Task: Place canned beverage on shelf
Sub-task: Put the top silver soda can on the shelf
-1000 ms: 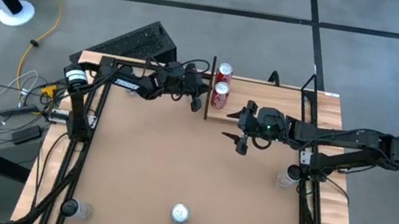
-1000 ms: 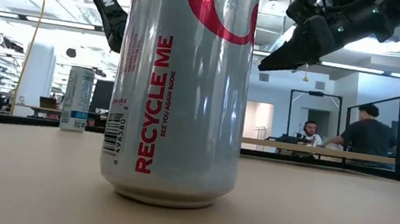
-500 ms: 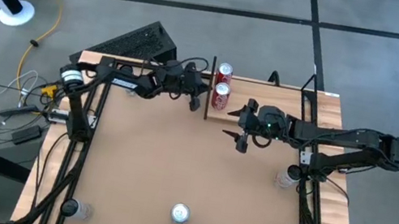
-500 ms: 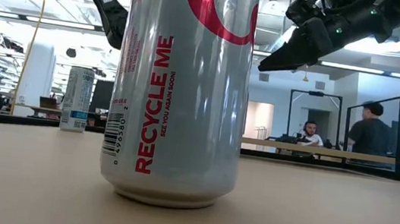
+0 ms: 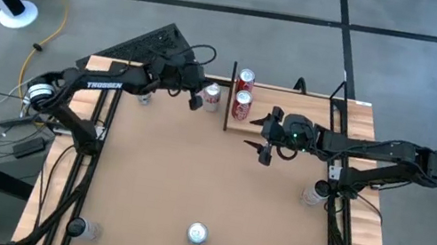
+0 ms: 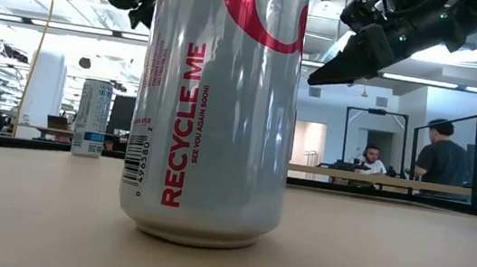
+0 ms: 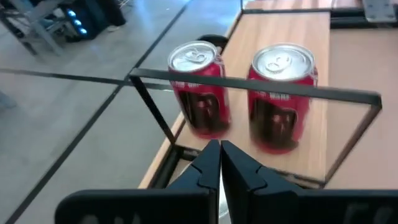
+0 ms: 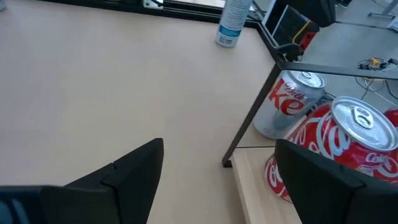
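Red aluminium cans, two, on pale wooden shelf beyond pinched-shut, empty left gripper; right gripper spread wide, empty; silver can half-hidden behind black bar.

The left dark six-joint arm reaches in from the left side, bent at the elbow. Its two-finger left gripper has its dark fingers pressed together, with no gap between the tips. The right dark arm reaches in from the right side, sharply bent at the elbow. Its right gripper has its dark fingers spread wide apart, and nothing is between them.
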`<state>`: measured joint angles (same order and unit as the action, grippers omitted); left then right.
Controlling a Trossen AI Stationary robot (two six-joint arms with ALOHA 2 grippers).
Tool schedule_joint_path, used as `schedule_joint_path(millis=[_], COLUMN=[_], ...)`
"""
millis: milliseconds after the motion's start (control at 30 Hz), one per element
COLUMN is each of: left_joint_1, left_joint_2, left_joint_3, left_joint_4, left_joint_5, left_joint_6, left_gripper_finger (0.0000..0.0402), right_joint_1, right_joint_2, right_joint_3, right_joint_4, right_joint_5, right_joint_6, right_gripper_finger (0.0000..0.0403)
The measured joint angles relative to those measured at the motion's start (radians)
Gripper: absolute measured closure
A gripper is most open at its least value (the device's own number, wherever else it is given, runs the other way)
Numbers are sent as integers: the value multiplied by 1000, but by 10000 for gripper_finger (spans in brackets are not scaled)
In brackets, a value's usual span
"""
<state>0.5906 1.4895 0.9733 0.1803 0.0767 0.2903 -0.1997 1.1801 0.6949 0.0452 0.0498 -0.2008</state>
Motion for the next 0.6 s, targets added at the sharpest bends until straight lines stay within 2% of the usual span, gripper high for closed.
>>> schedule_joint_path(millis=[100, 200, 433, 600], left_joint_1=[14, 20, 15, 9], left_joint_2=[9, 42, 136, 148], left_joint_3=[0, -1, 0, 0], left_joint_4=[-11, -17, 60, 123], left_joint_5=[53, 80, 75, 43], left_joint_6=[35, 57, 119, 123], left_gripper_finger=[389, 356, 240, 159], right_joint_1=[1, 4, 2, 3], right_joint_2=[0, 0, 0, 0], right_joint_3=[0, 0, 0, 0], right_joint_4=[0, -1, -10, -19], right_joint_5=[0, 0, 0, 0], right_joint_6=[0, 1, 0, -3], right_gripper_finger=[72, 72, 72, 72])
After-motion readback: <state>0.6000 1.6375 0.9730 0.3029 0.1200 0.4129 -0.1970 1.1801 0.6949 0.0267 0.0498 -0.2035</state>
